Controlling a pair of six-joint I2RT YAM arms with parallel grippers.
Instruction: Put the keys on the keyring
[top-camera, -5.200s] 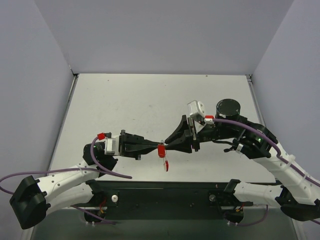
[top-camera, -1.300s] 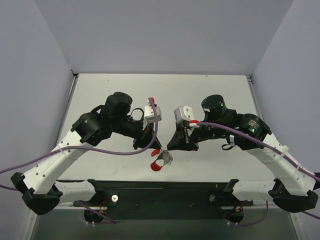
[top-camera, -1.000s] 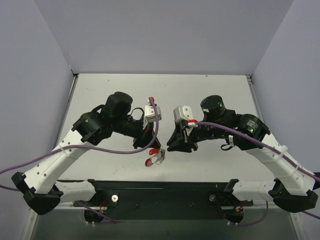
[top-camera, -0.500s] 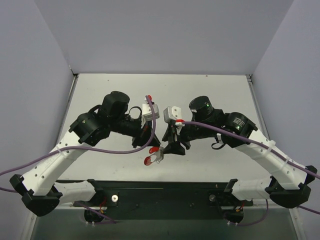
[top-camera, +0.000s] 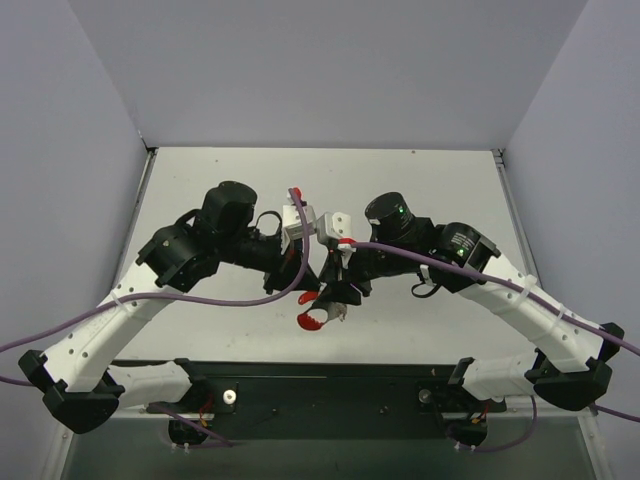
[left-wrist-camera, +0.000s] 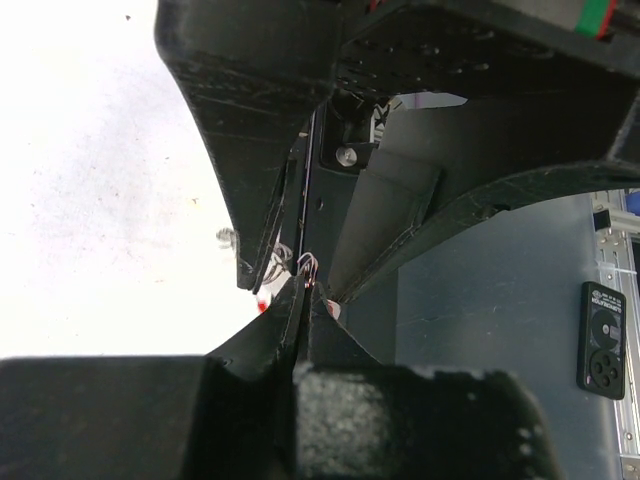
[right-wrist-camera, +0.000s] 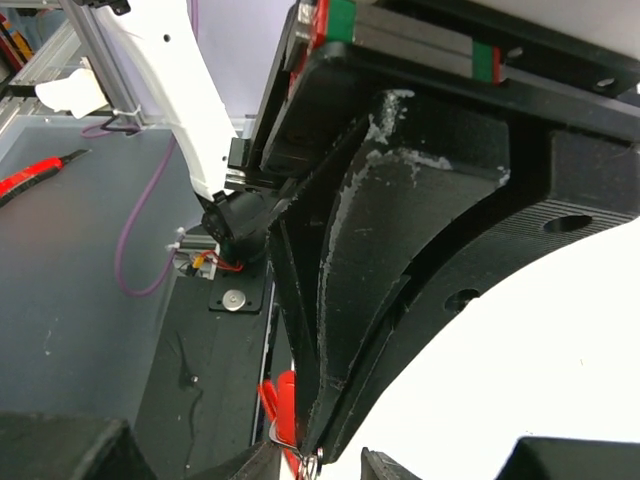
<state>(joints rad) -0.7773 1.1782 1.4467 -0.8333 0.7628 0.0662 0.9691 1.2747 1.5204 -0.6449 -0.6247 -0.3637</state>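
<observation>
My left gripper (top-camera: 306, 287) is shut on the thin wire of the keyring (top-camera: 318, 320), which hangs below it with its red arc lowest and a grey part to the right. In the left wrist view a wire loop (left-wrist-camera: 306, 263) sticks out of the pressed-together tips (left-wrist-camera: 305, 285). My right gripper (top-camera: 338, 294) meets the left one tip to tip. Its jaws (right-wrist-camera: 320, 468) stand apart at the picture's bottom edge, around the left fingertip and a silver loop (right-wrist-camera: 316, 464). A small red piece (top-camera: 307, 297) (right-wrist-camera: 287, 395) beside the tips looks like the upper end of the ring's red arc.
Both arms arch inward over the white table (top-camera: 250, 190), near its front edge. The black base rail (top-camera: 330, 385) runs just below the hanging ring. Grey walls (top-camera: 320, 70) enclose the table on three sides.
The right arm has swung left until its gripper meets the left gripper's tips, and its jaws have parted. The left gripper has sunk a little and turned a good way round; the hanging ring has swung a little.
</observation>
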